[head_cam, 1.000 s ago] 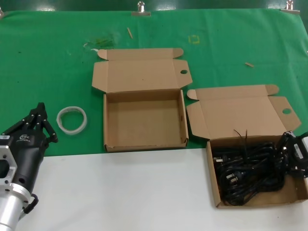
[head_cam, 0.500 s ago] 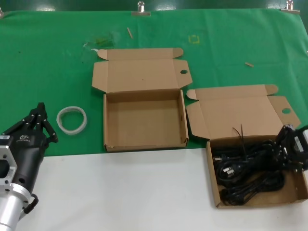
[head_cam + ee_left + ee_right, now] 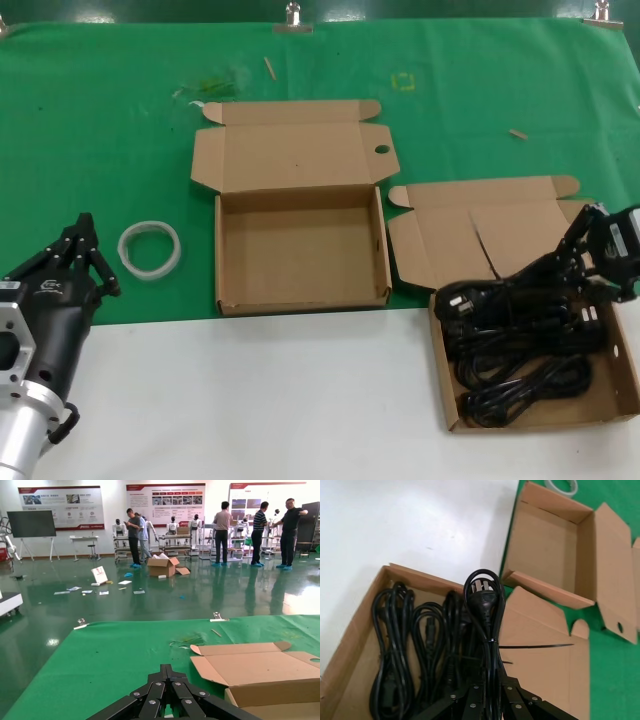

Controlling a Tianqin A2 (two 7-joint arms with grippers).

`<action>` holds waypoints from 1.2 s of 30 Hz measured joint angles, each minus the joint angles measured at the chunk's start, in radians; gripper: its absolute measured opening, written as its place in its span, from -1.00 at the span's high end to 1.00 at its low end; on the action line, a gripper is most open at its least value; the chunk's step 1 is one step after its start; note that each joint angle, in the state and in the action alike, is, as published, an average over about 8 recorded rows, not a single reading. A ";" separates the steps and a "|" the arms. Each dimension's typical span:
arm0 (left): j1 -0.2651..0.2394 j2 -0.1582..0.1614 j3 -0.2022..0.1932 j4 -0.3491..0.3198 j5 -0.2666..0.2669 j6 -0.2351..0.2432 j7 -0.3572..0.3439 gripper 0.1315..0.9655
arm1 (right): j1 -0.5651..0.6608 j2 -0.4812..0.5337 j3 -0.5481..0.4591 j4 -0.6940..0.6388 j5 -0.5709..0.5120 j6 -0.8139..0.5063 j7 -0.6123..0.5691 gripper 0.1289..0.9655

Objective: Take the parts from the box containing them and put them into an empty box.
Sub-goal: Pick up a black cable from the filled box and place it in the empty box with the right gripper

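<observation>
On the right, the box containing the parts (image 3: 530, 419) holds several black power cords (image 3: 522, 383). My right gripper (image 3: 572, 258) hovers over its back edge, shut on one bundled cord (image 3: 505, 287) that hangs partly raised, plug end (image 3: 482, 593) farthest from the jaws. In the right wrist view the right gripper (image 3: 492, 682) clamps that bundle, with the other cords (image 3: 395, 650) lying in their box (image 3: 367, 615). The empty box (image 3: 300, 250) sits open at the centre, lid flap back. My left gripper (image 3: 86, 238) is shut and parked at the near left, its tip (image 3: 167, 672) holding nothing.
A white translucent ring (image 3: 149, 248) lies on the green cloth (image 3: 100, 120) between my left gripper and the empty box. The near part of the table (image 3: 250, 400) is white. Small scraps lie near the cloth's far edge.
My right gripper has risen and drawn back from the pile, lifting one cord bundle partly out of the box. The left arm has not moved.
</observation>
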 joint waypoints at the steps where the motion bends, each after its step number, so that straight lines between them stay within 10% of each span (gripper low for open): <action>1: 0.000 0.000 0.000 0.000 0.000 0.000 0.000 0.98 | 0.008 -0.004 -0.001 -0.005 -0.002 0.000 0.002 0.91; 36: 0.000 0.000 0.000 0.000 0.000 0.000 0.000 0.98 | 0.313 -0.580 -0.083 -0.645 -0.060 0.255 -0.037 0.91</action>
